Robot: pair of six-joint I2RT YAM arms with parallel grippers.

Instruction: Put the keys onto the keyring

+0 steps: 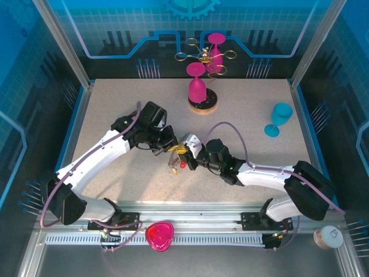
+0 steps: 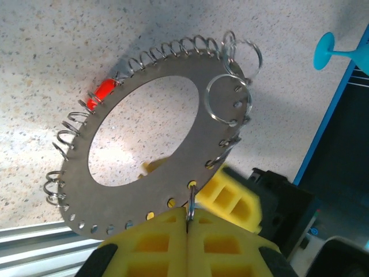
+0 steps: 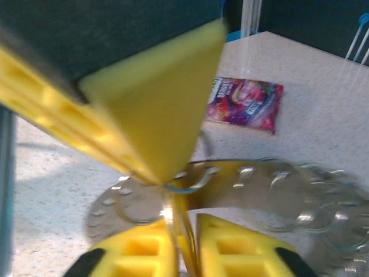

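1. Speckled beige tabletop [image 1: 109, 107] sat inside a blue-panelled enclosure, with both arm bases at its near edge.
2. Keyring [image 2: 124, 202], flat grey with wire loops round its rim, was held tilted off the surface over the middle, a bit toward the near edge. Its shadow fell on the tabletop below.
3. Red-headed key [image 2: 102, 92] sat at the ring's outer rim among the loops. A split ring [image 2: 228, 99] overlapped the grey face on the opposite side.
4. A small yellow piece showed through the big hole. Could not tell if it was a key head or a finger.
5. Left gripper [image 2: 189, 222] had its yellow fingers pressed together, clamped on the keyring's rim at one wire loop.
6. Right gripper [image 3: 180, 231] was at the ring's rim from the other side, fingers tight together with a thin gold-coloured strip between the pads. Could not tell what the strip was.
7. Magenta goblet [image 1: 197, 85] hung upside down from a gold wire rack, over the rack's dark cork-rimmed base [image 1: 203, 107] near the far edge, around its middle.
8. Second magenta goblet [image 1: 216, 52] hung upside down from the same gold wire rack [image 1: 204, 56].
9. Teal goblet [image 1: 279, 118] stood upright near the right edge, well apart from both arms.
10. Pink snack packet [image 3: 245, 104] lay flat on the surface beyond the ring.
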